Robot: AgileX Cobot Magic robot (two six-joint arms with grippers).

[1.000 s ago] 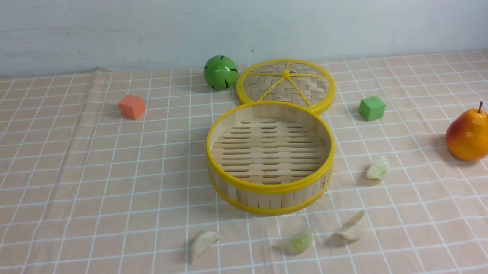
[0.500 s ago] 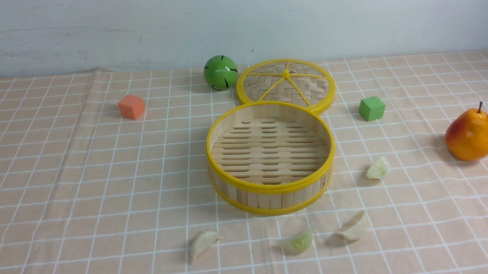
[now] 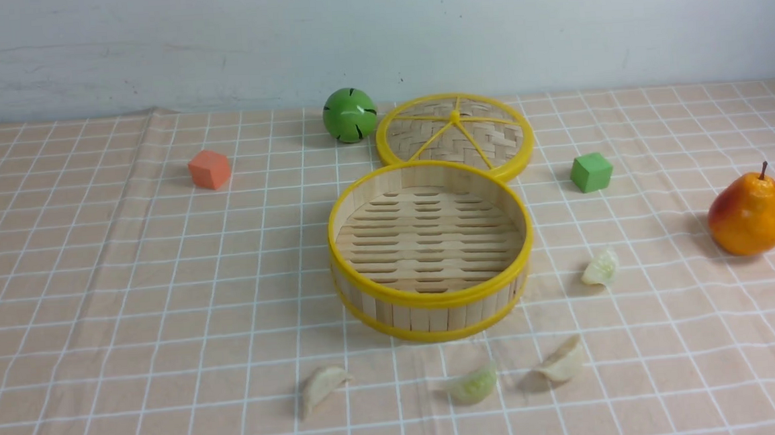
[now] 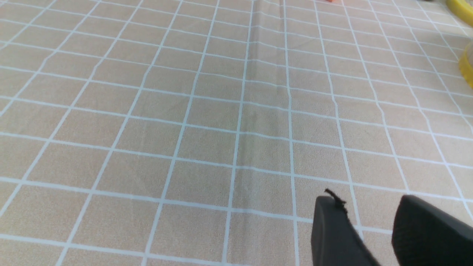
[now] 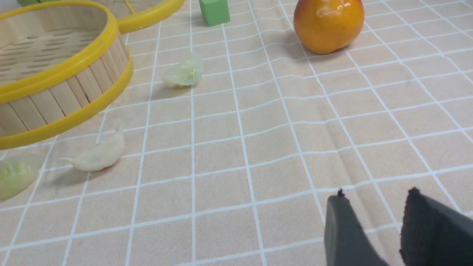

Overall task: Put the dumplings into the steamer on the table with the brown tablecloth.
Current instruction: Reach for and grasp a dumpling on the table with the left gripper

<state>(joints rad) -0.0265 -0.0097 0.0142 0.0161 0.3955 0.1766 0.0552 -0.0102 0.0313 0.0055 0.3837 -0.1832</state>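
The steamer stands empty mid-table on the brown tablecloth. Several dumplings lie on the cloth around it: a beige one at its near left, a pale green one and a beige one in front, and a pale green one to its right. Neither arm shows in the front view. My left gripper hangs open over bare cloth left of the steamer. My right gripper is open too, with nothing between its fingers, well short of the beige dumpling and the green dumpling.
The woven lid lies flat behind the steamer, with a green ball at its left. An orange cube sits far left, a green cube at the right and a pear further right.
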